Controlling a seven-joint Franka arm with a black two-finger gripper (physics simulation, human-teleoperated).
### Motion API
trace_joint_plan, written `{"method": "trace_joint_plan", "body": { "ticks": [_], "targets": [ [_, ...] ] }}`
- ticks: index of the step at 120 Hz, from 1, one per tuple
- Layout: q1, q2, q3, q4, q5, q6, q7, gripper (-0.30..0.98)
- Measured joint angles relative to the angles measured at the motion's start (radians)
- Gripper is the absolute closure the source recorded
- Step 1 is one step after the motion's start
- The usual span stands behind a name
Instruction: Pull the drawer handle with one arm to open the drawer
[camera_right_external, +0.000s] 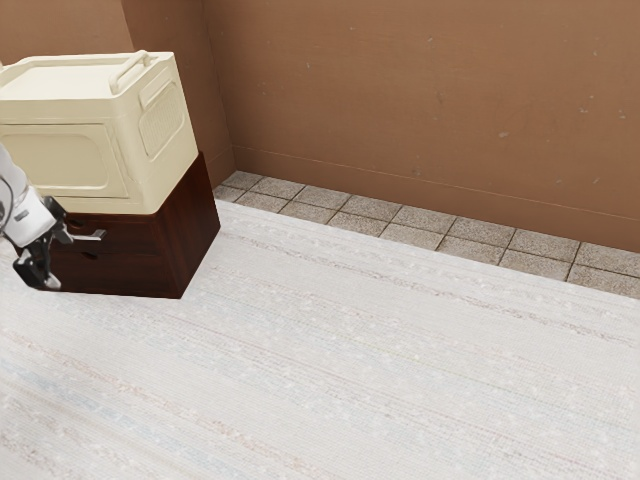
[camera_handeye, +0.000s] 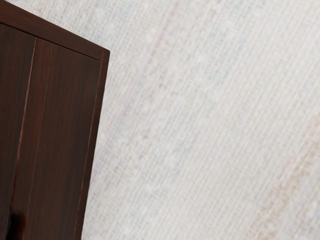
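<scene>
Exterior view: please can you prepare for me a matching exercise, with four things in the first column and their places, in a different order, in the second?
Things:
1. cream box
2. dark wooden cabinet
3. silver handle
4. stone tiles

Places:
A. on the front of the dark wooden cabinet
B. along the foot of the brown wall
C. on top of the dark wooden cabinet
D. directly under the cream box

Right pairs: 1-C, 2-D, 3-A, 4-B
</scene>
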Motion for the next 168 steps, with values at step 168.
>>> {"method": "trace_joint_plan", "body": {
  "ticks": [168],
  "targets": [
    [0.046, 0.385, 0.015, 0.256, -0.028, 0.166, 0.112, 0.00]
  ]
}}
